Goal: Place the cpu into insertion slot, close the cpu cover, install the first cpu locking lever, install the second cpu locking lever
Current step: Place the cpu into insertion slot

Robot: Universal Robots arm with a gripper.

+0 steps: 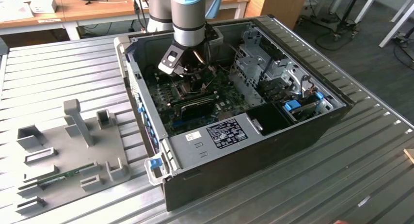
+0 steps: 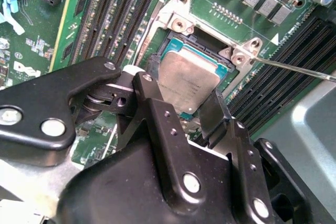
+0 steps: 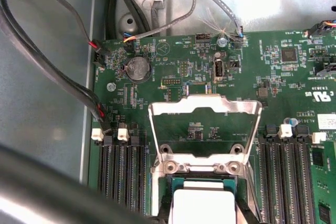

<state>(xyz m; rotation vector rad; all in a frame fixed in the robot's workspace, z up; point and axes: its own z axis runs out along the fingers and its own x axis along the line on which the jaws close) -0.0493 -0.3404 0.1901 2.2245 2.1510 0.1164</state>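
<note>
Gripper [image 2: 181, 92] holds one cpu [image 2: 190, 77] over one insertion slot [image 2: 177, 43].

Dull brushed-metal cpu [image 2: 189, 80], shiny metal cpu cover [image 3: 168, 108], matt black fingers [image 2: 157, 119]

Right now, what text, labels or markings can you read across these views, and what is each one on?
None can be quoted reliably.
Black label on the grey metal housing: print too small.
White sticker beside it: too small.
Silkscreen on the motherboard, first wrist view: blurred.
White mark on that board, second wrist view: blurred.
cpu lid: no print visible.
</note>
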